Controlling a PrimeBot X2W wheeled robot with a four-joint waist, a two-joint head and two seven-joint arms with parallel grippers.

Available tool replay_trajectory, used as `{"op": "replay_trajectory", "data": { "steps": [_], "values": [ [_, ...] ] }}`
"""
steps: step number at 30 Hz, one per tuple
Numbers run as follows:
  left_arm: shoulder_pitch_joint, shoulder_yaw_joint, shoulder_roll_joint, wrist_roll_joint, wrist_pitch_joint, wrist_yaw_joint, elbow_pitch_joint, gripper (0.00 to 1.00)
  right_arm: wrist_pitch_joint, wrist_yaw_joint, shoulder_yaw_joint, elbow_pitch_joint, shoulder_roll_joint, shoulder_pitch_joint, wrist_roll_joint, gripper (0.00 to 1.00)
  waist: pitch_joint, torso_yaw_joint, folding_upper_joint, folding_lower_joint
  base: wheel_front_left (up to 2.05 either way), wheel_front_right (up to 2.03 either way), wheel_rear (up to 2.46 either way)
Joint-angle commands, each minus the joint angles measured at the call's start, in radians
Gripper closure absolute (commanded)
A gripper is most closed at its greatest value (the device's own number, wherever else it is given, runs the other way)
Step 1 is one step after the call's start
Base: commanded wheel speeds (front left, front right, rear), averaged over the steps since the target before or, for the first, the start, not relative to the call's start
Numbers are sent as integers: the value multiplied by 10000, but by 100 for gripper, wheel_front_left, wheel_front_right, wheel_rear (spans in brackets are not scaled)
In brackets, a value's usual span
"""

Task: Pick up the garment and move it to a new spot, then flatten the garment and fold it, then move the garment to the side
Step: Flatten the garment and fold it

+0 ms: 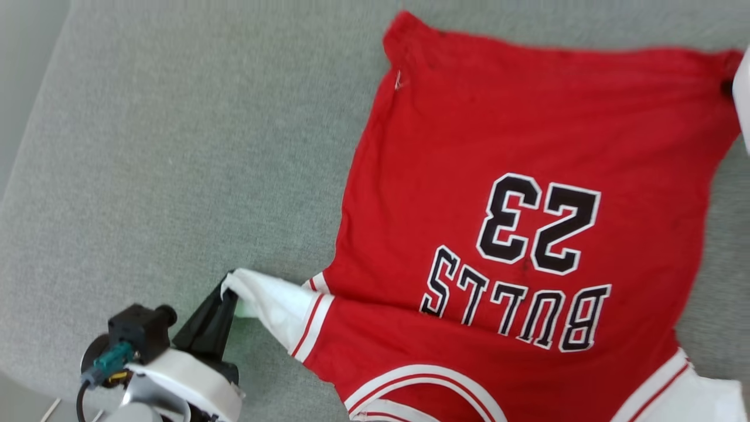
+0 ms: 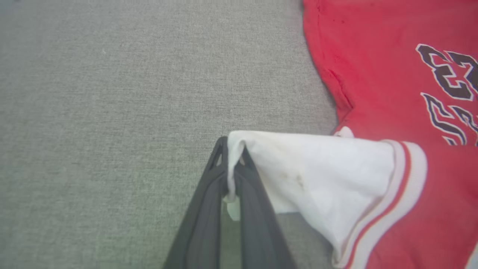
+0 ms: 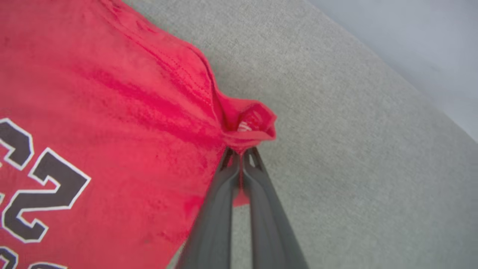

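Note:
The garment (image 1: 469,176), a red jersey with black "23" and lettering, lies spread on the grey cushion with its printed face up. My left gripper (image 1: 225,293) at the lower left is shut on the tip of its white sleeve (image 2: 317,168), which is drawn out taut; in the left wrist view the left gripper (image 2: 233,153) pinches the sleeve's edge between its fingertips. In the right wrist view my right gripper (image 3: 241,153) is shut on a bunched red hem corner (image 3: 248,125). That corner (image 1: 723,70) sits at the head view's far right edge.
The grey fabric surface (image 1: 176,146) stretches bare to the left of the jersey. Its left edge (image 1: 35,117) drops off to a paler floor, and in the right wrist view its edge (image 3: 392,71) runs diagonally past the hem corner.

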Motion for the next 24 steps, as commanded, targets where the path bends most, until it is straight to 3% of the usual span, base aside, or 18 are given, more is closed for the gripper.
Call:
{"op": "replay_trajectory", "data": {
  "steps": [1,8,15,19,24],
  "values": [
    [125,-5,56,-14,13,67,-4,100,-67,-3,64,-104,-112,249,94,100,-595,-317,0,1,0,0,0],
    [912,23,281,-174,176,451,-168,100,-617,-3,530,-1814,-1743,2287,1255,100,-1757,-929,0,1,0,0,0],
    [1674,100,541,-345,246,781,-290,100,-1245,-5,-430,-2805,-2873,5781,2084,100,-2557,-1445,0,1,0,0,0],
    [1975,155,635,-424,228,893,-352,100,-1632,-3,-1316,-3026,-2944,7994,2267,100,-2820,-1663,0,1,0,0,0],
    [2146,175,691,-471,210,970,-429,100,-2050,-3,-2321,-3098,-2437,10556,2238,100,-2882,-1789,0,1,0,0,0]
  ]
}}
